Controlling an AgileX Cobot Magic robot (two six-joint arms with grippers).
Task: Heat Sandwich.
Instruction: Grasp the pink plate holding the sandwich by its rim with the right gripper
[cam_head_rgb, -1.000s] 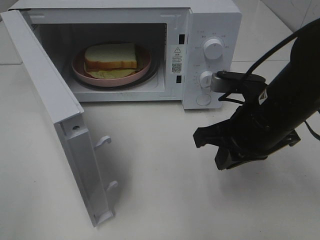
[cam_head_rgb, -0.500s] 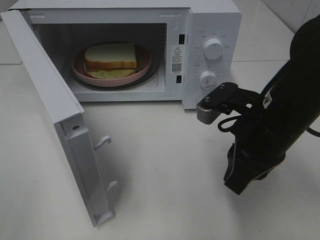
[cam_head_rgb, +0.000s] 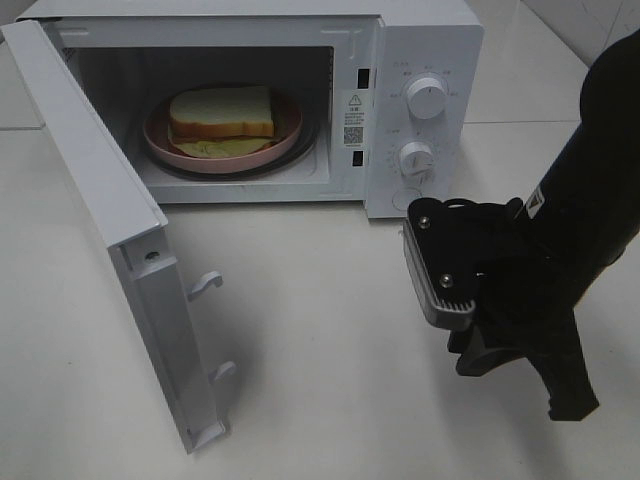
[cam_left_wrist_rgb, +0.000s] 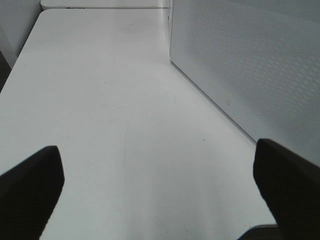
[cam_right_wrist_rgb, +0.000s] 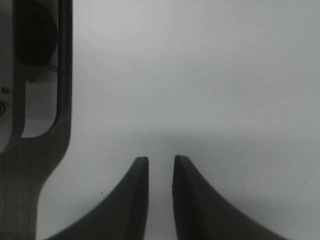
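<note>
**Exterior high: sandwich inside the open microwave**

The sandwich lies on a pink plate inside the microwave, far left, with the door swung wide. The right gripper hangs over the table at near right, its fingers a narrow gap apart and holding nothing. In the left wrist view, the left gripper has its fingers spread wide, gripping nothing.
</note>
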